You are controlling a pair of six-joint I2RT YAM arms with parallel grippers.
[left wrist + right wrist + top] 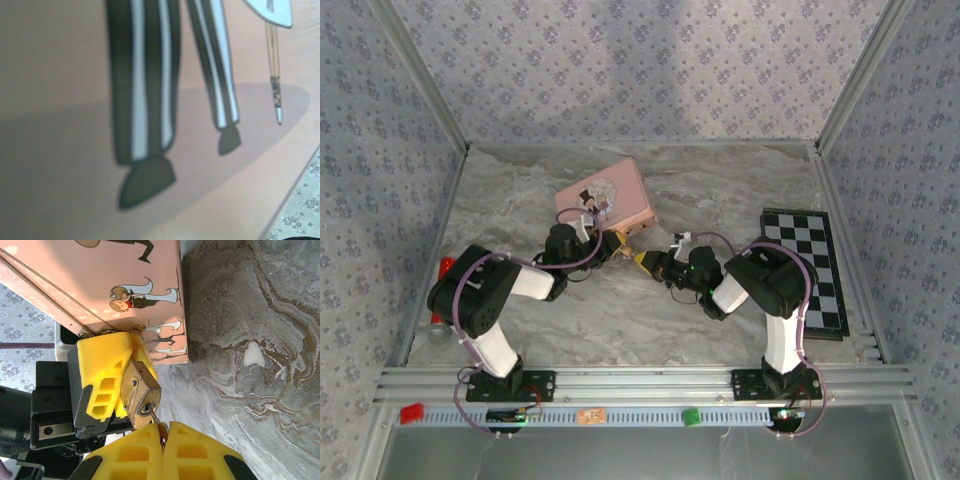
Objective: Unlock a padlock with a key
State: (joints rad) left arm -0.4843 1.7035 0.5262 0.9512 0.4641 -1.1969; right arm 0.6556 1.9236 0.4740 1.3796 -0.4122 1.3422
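Beside the pink tin [100,285], left jaws gripped the padlock [142,390], keyhole facing the right jaws clamping the key [151,413].

The padlock [142,390] is dull brassy metal; pink tin [100,285] smooth, faintly glossy; table [250,365] marbled, matt.

a grey marbled table [720,190] is seen from above. a pink tin box [610,190] is set on it toward 11 o'clock, a black-and-white checkerboard [798,240] is laid flat at 3 o'clock, and a small red object [446,267] is placed at the 9 o'clock edge.
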